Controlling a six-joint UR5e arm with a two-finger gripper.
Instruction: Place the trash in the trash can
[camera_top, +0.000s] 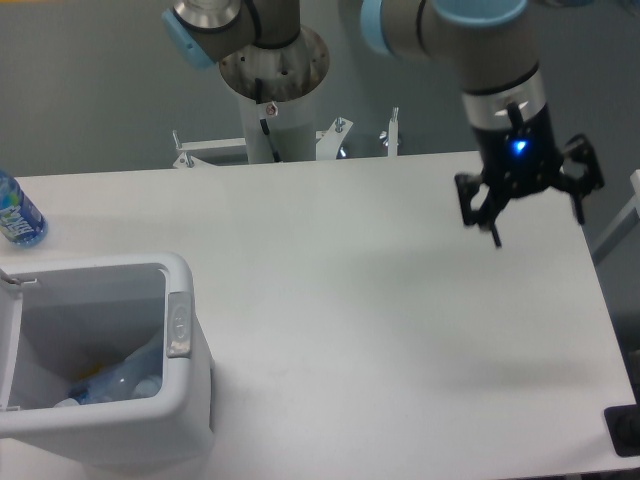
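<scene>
Inside trash can (185, 300), bottle (120, 380) lying diagonally, claw (537, 222) spread

white table (330, 300), grey floor (90, 90)

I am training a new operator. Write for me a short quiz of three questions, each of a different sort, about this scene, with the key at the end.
1. True or false: the gripper holds a piece of trash.
2. Where does the upright blue-labelled bottle stand? A) at the table's left edge, behind the trash can; B) inside the trash can; C) under the gripper.
3. Fill in: a crushed bottle lies inside the ______.

Key: 1. False: the fingers are spread, with nothing between them, above the table's far right part. 2. A. 3. trash can.
</scene>
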